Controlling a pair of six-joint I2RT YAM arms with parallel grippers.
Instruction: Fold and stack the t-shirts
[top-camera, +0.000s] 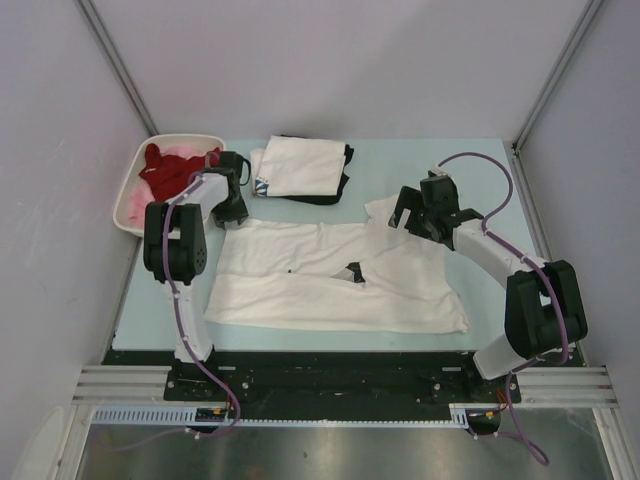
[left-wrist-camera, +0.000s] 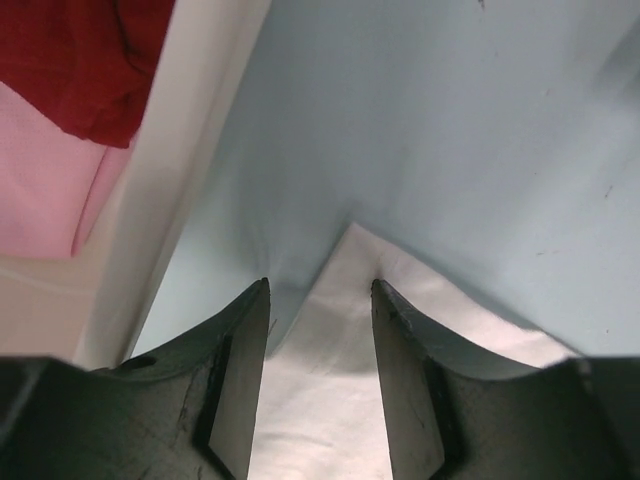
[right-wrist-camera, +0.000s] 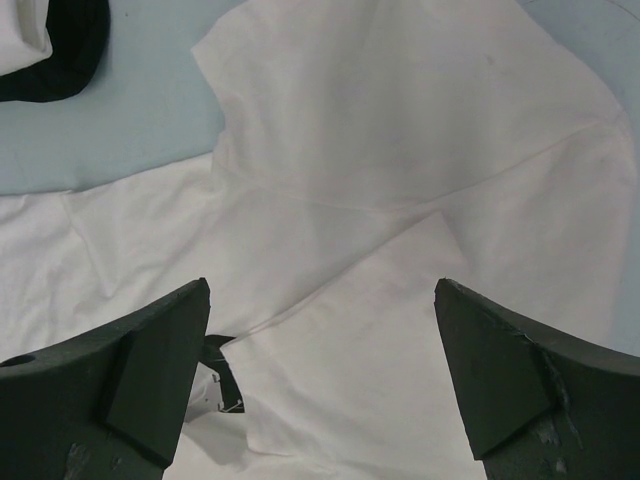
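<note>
A cream-white t-shirt (top-camera: 330, 290) lies with its sides folded in lengthwise on the pale blue table. My left gripper (top-camera: 232, 213) is low at its far left corner; in the left wrist view (left-wrist-camera: 320, 285) the fingers stand apart with the cloth corner (left-wrist-camera: 335, 380) lying between them, not pinched. My right gripper (top-camera: 408, 212) hovers wide open over the shirt's far right sleeve (right-wrist-camera: 400, 150), empty. A folded cream-white shirt (top-camera: 300, 165) with a small blue mark rests on a folded black shirt (top-camera: 335, 193) at the back. A dark red shirt (top-camera: 170, 170) and a pink shirt (top-camera: 133, 208) lie in the basin.
The white rectangular basin (top-camera: 215, 141) stands at the far left, its rim (left-wrist-camera: 190, 150) just left of my left gripper. A dark print showing between the cream-white t-shirt's folds lies near my right gripper's left finger. Grey walls close in on both sides.
</note>
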